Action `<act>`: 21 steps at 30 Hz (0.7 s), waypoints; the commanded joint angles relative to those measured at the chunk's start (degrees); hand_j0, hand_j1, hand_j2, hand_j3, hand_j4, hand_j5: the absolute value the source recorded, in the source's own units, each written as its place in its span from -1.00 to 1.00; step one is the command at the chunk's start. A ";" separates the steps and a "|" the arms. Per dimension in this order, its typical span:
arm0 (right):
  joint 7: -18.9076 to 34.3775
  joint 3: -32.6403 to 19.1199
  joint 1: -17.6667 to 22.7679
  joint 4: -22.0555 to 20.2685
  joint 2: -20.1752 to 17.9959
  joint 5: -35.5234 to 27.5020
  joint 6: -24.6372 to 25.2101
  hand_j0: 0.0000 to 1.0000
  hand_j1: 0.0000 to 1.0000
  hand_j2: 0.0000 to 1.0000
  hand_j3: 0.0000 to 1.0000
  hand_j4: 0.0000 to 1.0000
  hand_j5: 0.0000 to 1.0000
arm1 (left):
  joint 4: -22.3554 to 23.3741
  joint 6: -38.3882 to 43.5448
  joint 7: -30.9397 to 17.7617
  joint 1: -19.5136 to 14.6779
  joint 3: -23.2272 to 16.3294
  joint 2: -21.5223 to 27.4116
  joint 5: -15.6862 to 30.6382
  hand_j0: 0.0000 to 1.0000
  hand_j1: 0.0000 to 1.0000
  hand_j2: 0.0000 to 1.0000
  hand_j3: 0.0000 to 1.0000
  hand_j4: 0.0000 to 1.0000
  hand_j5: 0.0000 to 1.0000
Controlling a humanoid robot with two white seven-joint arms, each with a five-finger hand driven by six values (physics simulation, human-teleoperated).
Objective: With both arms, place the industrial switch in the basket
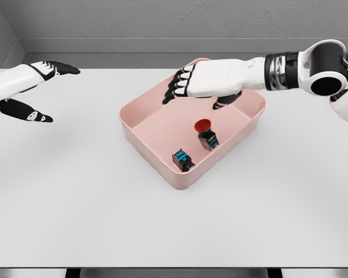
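Both of my robot hands are empty with fingers spread: the right robot hand [188,81] hovers over the one pink basket [140,119], the left robot hand [37,87] well off to the side. Two switches lie inside the basket, a red-capped switch [206,133] and a blue-marked switch [182,158]. Around it spreads a plain white tabletop [75,202], with a grey wall [162,23] behind.

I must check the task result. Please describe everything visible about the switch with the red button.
The industrial switch has a round red button on a small dark body with a blue mark. It looks like plastic. It lies tilted inside the pink basket, on the floor near the right wall, button pointing up-left. A second small dark piece with blue marks lies apart from it, nearer the front corner. No hand touches it; the right hand hovers above, fingers spread.
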 commanded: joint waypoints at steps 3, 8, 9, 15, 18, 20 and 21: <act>0.28 0.12 -0.62 0.10 3.45 -0.28 2.99 1.00 1.00 1.00 1.00 1.00 1.00 | 0.01 0.11 0.03 -0.09 0.05 0.23 0.41 1.00 1.00 1.00 1.00 1.00 1.00; 0.19 -0.05 0.00 3.62 1.87 -0.37 2.64 1.00 1.00 1.00 1.00 1.00 1.00 | 0.62 0.11 0.03 0.00 0.05 0.40 0.67 1.00 1.00 1.00 1.00 1.00 1.00; 0.19 -0.49 0.35 3.62 0.64 -0.37 2.56 1.00 1.00 1.00 1.00 1.00 1.00 | 0.63 0.11 0.03 0.00 0.05 0.31 0.67 1.00 1.00 1.00 1.00 1.00 1.00; -0.25 -7.87 5.62 2.91 -10.26 -1.16 -0.72 1.00 1.00 1.00 1.00 1.00 1.00 | 0.63 0.11 -0.15 0.00 0.05 0.40 0.59 1.00 1.00 1.00 1.00 1.00 1.00; -0.78 -14.55 11.33 3.00 -13.34 -1.33 -0.72 1.00 1.00 1.00 1.00 1.00 1.00 | 0.63 0.11 -0.06 0.00 0.05 0.58 0.59 1.00 1.00 1.00 1.00 1.00 1.00; -0.78 -17.28 15.29 3.27 -16.14 -5.98 -0.72 1.00 1.00 1.00 1.00 1.00 1.00 | 0.63 0.11 -0.15 0.00 0.05 0.58 0.59 1.00 1.00 1.00 1.00 1.00 1.00; -0.95 -17.37 16.87 3.62 -16.85 -7.66 -0.72 1.00 1.00 1.00 1.00 1.00 1.00 | 0.63 0.11 -0.06 0.00 0.05 0.58 0.50 1.00 1.00 1.00 1.00 1.00 1.00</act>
